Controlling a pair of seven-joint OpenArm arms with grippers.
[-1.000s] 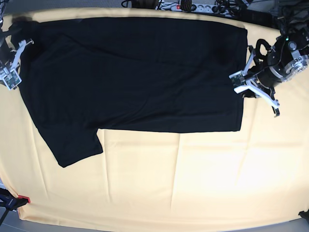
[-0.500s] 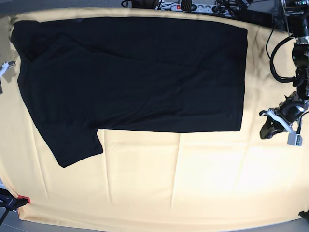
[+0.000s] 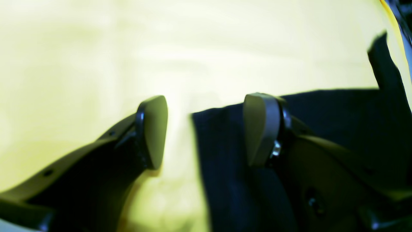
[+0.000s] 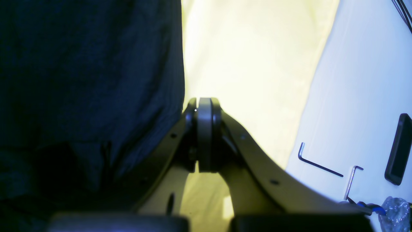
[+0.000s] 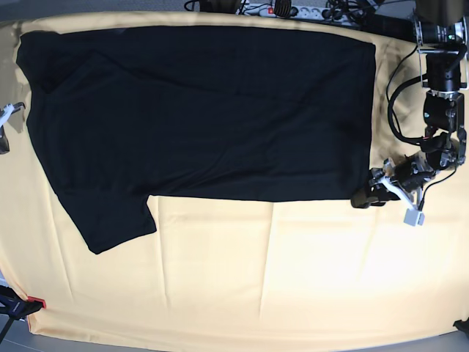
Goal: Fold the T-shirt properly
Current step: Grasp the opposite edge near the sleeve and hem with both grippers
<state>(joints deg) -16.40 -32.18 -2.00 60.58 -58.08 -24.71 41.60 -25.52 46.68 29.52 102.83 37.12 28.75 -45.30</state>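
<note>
One T-shirt on the worktop; my left claw gapes at its blurry corner, right claw pinched closed on nothing.

You have one T-shirt spread on one pale yellow table cloth. Two grippers are in view: the left gripper at about four o'clock and the right gripper at nine o'clock. The right wrist camera shows you two hex keys and one dark flat device at four o'clock.
</note>
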